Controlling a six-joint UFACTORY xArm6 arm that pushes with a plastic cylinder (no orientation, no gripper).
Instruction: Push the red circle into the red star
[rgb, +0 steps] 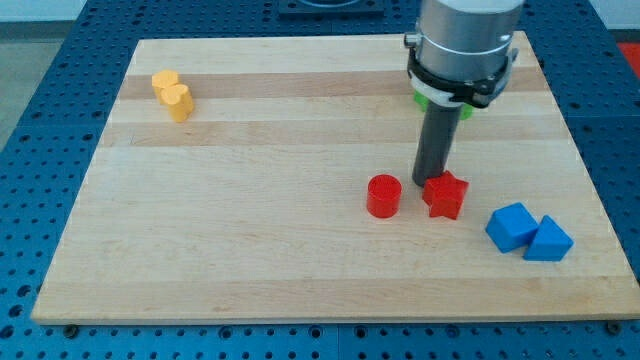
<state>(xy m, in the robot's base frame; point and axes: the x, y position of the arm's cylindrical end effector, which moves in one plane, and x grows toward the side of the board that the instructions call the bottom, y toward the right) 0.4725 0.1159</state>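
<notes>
- The red circle (383, 195) sits on the wooden board (250, 250), right of centre and toward the view's bottom.
- The red star (446, 195) lies just to its right, with a narrow strip of bare board between them; they are not touching.
- The tip (428, 181) of the rod stands at the star's upper-left edge, apparently touching it or very nearly so; it is a plain rod and holds nothing.
- The circle lies to the tip's left and slightly toward the view's bottom, so the tip is on the wrong side for the push.
- As a judgement, the tip must pass round to the circle's left, then drive it rightward along the short line to the star.
- Two blue blocks (528, 233) lie further right and two yellow blocks (172, 95) far upper left, all off that line.
</notes>
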